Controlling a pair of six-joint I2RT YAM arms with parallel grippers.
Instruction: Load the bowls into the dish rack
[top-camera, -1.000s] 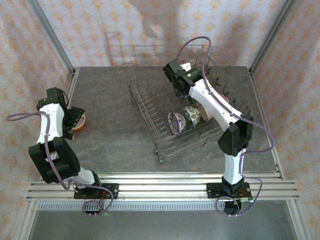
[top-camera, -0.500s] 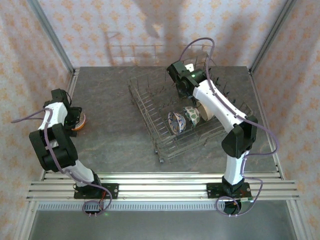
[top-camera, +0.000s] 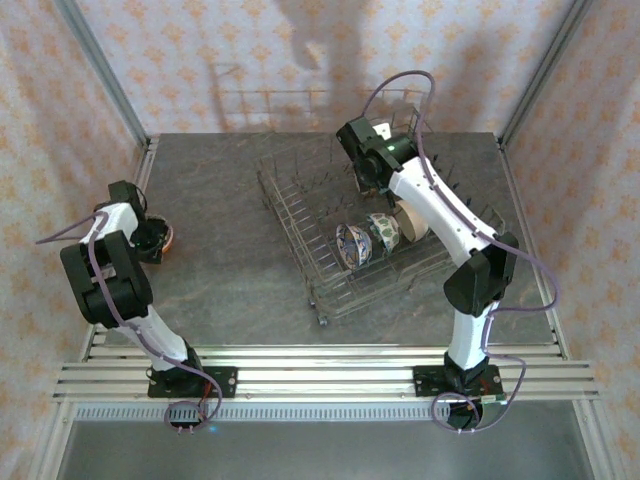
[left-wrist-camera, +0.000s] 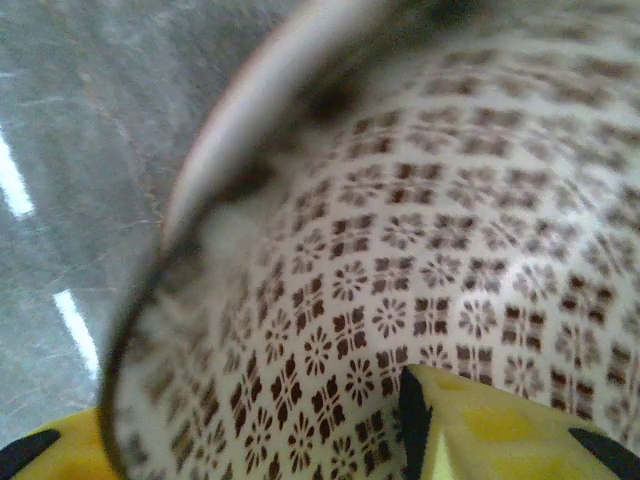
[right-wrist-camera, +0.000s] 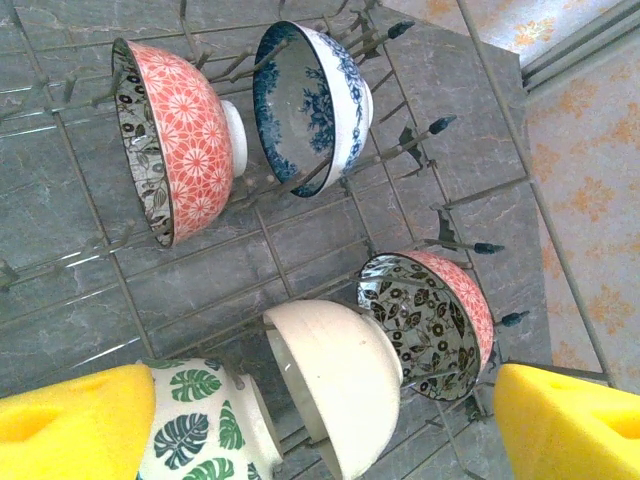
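Note:
A bowl (left-wrist-camera: 400, 260), cream inside with a brown flower pattern, sits close under my left gripper (left-wrist-camera: 250, 440). One yellow finger (left-wrist-camera: 520, 430) is inside it and the other is outside the rim, so the jaws straddle the wall; whether they press it I cannot tell. From above, that orange-edged bowl (top-camera: 166, 237) lies at the table's left side under my left gripper (top-camera: 150, 238). My right gripper (right-wrist-camera: 325, 420) hangs open over the dish rack (top-camera: 300, 215). The rack holds a pinkish-red bowl (right-wrist-camera: 185, 140), a blue bowl (right-wrist-camera: 310, 105), a cream bowl (right-wrist-camera: 335, 375), a green-leaf bowl (right-wrist-camera: 200, 430) and another red bowl (right-wrist-camera: 430, 320).
The rack stands askew at the table's centre right, with upright tines (right-wrist-camera: 430, 128) around the bowls. Metal frame posts (top-camera: 105, 75) and patterned walls close in the table on three sides. Bare grey tabletop (top-camera: 220, 270) lies between the left bowl and the rack.
My left arm has come down toward the table, with its jaws narrowing around the orange bowl's wall. My right gripper has drifted slightly back and to the right over the rack, still open.

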